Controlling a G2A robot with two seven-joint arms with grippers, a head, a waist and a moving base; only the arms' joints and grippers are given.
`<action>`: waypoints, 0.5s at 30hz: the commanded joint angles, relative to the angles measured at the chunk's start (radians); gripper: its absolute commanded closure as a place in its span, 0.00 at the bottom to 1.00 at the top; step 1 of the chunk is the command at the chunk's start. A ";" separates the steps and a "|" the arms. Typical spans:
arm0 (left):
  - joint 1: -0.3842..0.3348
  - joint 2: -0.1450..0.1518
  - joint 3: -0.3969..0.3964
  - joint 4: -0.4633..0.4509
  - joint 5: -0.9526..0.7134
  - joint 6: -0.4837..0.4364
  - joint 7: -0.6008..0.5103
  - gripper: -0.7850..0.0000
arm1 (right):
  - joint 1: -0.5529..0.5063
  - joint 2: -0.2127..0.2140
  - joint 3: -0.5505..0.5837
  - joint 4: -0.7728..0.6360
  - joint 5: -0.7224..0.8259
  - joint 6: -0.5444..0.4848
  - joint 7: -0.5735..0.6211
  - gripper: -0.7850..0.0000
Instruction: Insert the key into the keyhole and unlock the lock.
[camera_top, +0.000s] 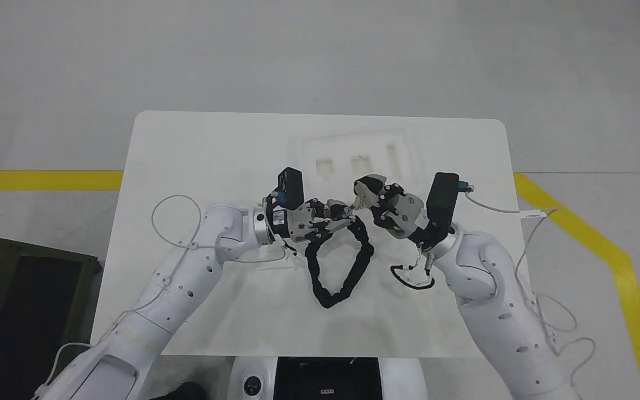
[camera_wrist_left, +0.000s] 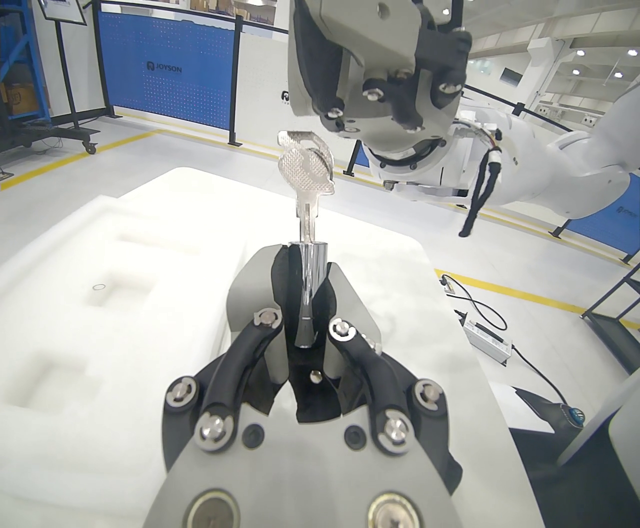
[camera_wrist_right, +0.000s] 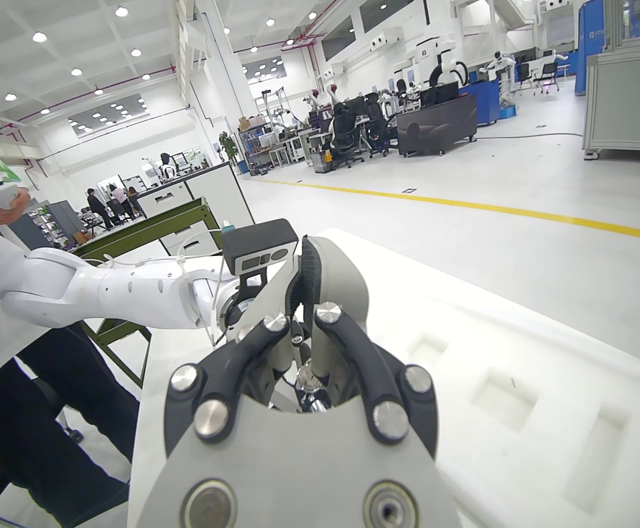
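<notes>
Above the middle of the white desk (camera_top: 200, 150), the left gripper (camera_wrist_left: 305, 262) has its fingers closed on the chrome barrel of the lock (camera_wrist_left: 312, 280). The key (camera_wrist_left: 306, 170) stands upright in the keyhole at the barrel's end, in the upper centre of the left wrist view. The lock's black chain (camera_top: 335, 270) droops in a loop onto the desk, below centre in the top view. The right gripper (camera_wrist_right: 306, 250) sits just over the key's head with its fingers drawn together. Whether they pinch the head cannot be told from these views. Part of the key's blade shows between head and barrel, so the key may not be fully seated, and a turn made now could bind or bend it. The barrel is round and smooth, so torque on the key might spin it in the left fingers rather than work the lock. A second key or ring lies against the head and could catch on a finger. The hanging chain could pull the barrel out of line with the key. A white foam tray (camera_top: 350, 150) lies on the desk beyond the two grippers.
</notes>
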 joint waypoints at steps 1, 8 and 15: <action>0.003 0.000 -0.003 0.000 0.004 0.003 0.002 1.00 | 0.001 0.001 0.004 -0.002 -0.002 0.001 -0.001 1.00; 0.016 -0.001 -0.015 -0.006 0.011 0.011 0.014 1.00 | -0.018 0.002 0.007 0.009 -0.005 0.009 0.003 1.00; 0.013 -0.004 -0.020 -0.017 0.016 0.007 0.018 1.00 | -0.019 0.000 -0.018 0.014 0.003 0.011 0.023 1.00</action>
